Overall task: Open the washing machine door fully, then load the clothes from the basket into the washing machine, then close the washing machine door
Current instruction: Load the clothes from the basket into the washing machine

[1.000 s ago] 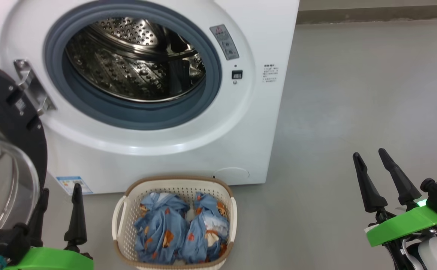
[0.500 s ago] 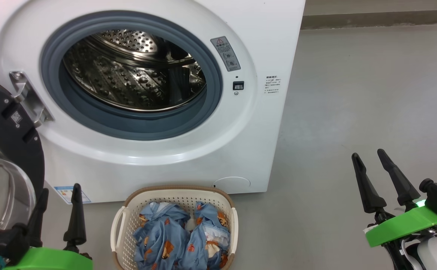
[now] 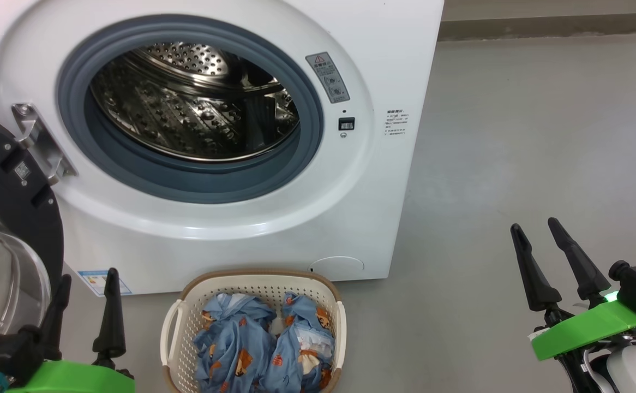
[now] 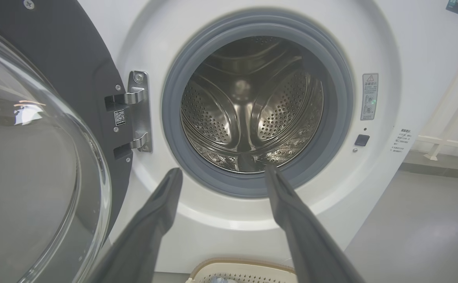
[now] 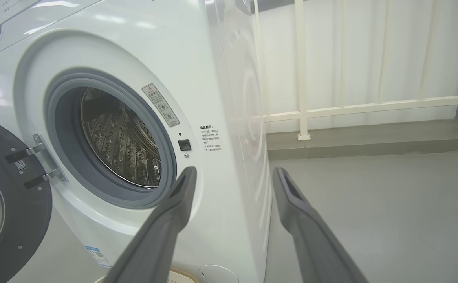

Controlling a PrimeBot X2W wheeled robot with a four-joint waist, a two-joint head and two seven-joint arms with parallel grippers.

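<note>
The white washing machine stands ahead with its steel drum exposed. Its black door with the glass bowl hangs swung open at the left, also seen as the door in the left wrist view. On the floor in front sits the cream basket, holding the blue printed clothes. My left gripper is open beside the basket's left, close to the door. My right gripper is open over bare floor, well to the right of the machine. Nothing sits between either pair of fingers.
Grey floor stretches to the right of the machine. A white railing on a low kerb runs behind it. The open door juts out at the left, close to my left arm.
The head view shifted slightly, so the machine and basket sit lower in frame than a second ago. Both grippers keep their places, open.
</note>
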